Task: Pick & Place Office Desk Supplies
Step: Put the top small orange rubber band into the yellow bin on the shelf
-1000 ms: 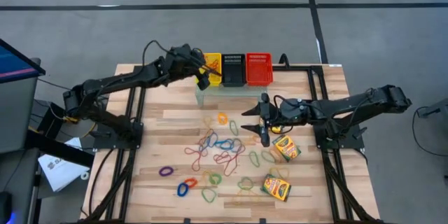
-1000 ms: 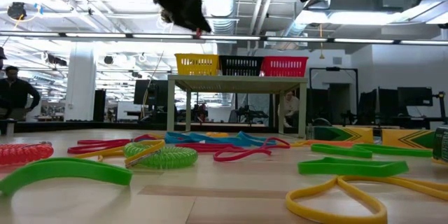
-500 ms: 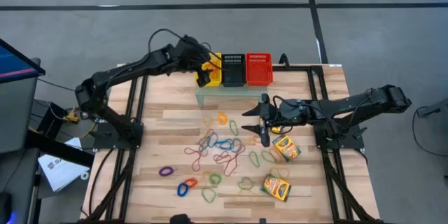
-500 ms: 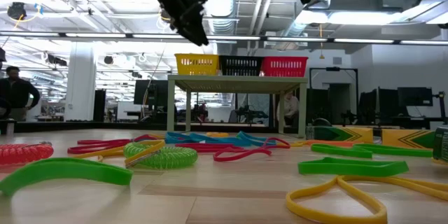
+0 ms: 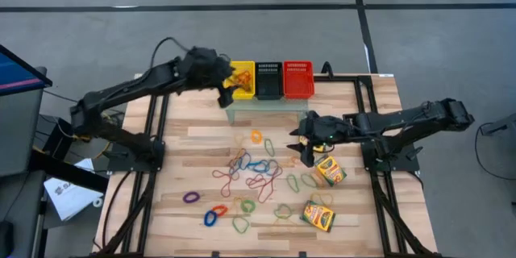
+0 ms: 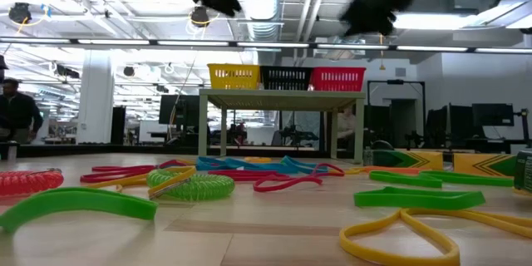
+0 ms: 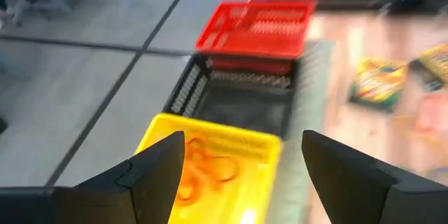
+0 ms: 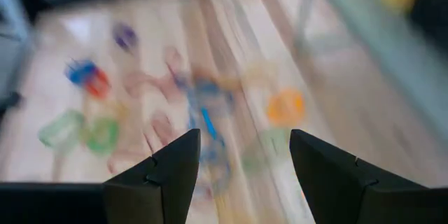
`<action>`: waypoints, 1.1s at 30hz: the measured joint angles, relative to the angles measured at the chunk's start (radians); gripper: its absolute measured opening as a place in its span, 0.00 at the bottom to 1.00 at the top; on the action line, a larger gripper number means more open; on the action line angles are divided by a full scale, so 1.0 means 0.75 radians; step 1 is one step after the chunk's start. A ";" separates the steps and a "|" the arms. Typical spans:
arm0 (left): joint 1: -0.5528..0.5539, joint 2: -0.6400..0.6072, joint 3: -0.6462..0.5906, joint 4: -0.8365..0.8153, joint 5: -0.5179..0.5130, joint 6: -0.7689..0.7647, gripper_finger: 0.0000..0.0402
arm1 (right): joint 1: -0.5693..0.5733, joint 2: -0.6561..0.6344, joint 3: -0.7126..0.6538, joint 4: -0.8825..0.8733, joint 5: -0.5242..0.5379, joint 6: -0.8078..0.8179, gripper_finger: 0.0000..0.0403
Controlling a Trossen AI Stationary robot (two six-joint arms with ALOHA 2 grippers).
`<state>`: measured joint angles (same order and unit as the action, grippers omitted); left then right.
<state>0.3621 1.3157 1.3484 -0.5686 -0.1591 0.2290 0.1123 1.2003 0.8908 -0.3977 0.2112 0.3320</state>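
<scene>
The wooden table (image 5: pixel 201 133) is carrying a raised grey shelf (image 5: pixel 266 106) at its far edge, and on it the yellow basket (image 5: pixel 243 77), black basket (image 5: pixel 268 79) and red basket (image 5: pixel 297 78) are standing in a row. The left arm is reaching over the shelf, its left gripper (image 5: pixel 223 90) hanging just beside the yellow basket with fingers spread wide and nothing between them; the left wrist view is showing orange loops (image 7: pixel 206 171) lying inside that basket. Half a second ago this gripper was sitting over the basket's near edge; it is now pulling back towards the table's left side. The right gripper (image 5: pixel 307 149) is hovering above the table's middle, fingers parted and empty (its wrist view is badly smeared, so the bands below it are only coloured blurs). It has turned since the earlier frame. The rubber bands (image 5: pixel 250 173) are lying scattered across the table's centre and near side. Two crayon boxes (image 5: pixel 330 171) are resting at the right, one nearer the front (image 5: pixel 318 216); a third is possibly hidden, I cannot tell.
</scene>
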 joint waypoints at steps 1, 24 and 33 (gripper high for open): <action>-0.029 -0.047 -0.028 0.004 -0.001 -0.021 0.70 | -0.005 0.000 -0.008 -0.052 0.001 0.047 0.54; -0.858 -0.685 -1.317 1.363 -0.455 -0.347 0.70 | 0.050 0.454 -0.171 -0.253 -0.005 0.155 0.54; -0.883 -0.681 -1.489 1.629 -0.463 -0.352 0.70 | 0.051 0.547 -0.165 -0.261 -0.041 0.151 0.53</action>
<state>-0.3004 0.8050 0.2314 0.6533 -0.5065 -0.0348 0.1505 1.6108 0.7673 -0.5934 0.1808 0.4452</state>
